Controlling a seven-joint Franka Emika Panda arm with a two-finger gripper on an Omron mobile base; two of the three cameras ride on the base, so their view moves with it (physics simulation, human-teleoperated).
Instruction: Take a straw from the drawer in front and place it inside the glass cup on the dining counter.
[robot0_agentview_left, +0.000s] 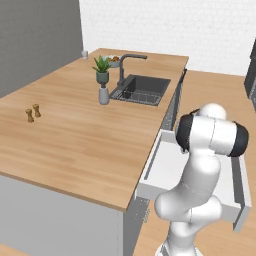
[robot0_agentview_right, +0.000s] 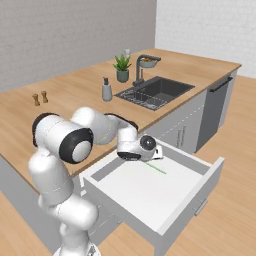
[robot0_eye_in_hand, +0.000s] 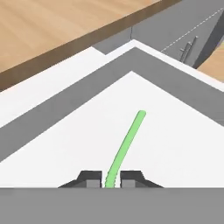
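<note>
The drawer (robot0_agentview_right: 186, 159) stands pulled out below the dining counter (robot0_agentview_left: 75, 135), its white floor bare apart from the green straw (robot0_eye_in_hand: 127, 142). The straw lies flat, its near end between my two fingertips (robot0_eye_in_hand: 92, 178). My gripper (robot0_eye_in_hand: 111, 180) reaches down into the drawer's back left part (robot0_agentview_right: 148, 158) and is shut on that end of the straw. The rest of the straw (robot0_agentview_right: 157, 169) points away towards the drawer's middle. The glass cup (robot0_agentview_left: 84, 54) stands at the counter's far corner, also seen behind the plant (robot0_agentview_right: 127, 51). My arm hides much of the drawer (robot0_agentview_left: 162, 172) in the left base view.
A dark sink (robot0_agentview_left: 141, 89) with a tall faucet (robot0_agentview_left: 123, 67) is set in the counter beyond the drawer. Beside it are a potted plant (robot0_agentview_left: 102, 70), a soap dispenser (robot0_agentview_left: 103, 94) and a fruit bowl (robot0_agentview_right: 146, 61). Two small shakers (robot0_agentview_left: 33, 113) stand far left.
</note>
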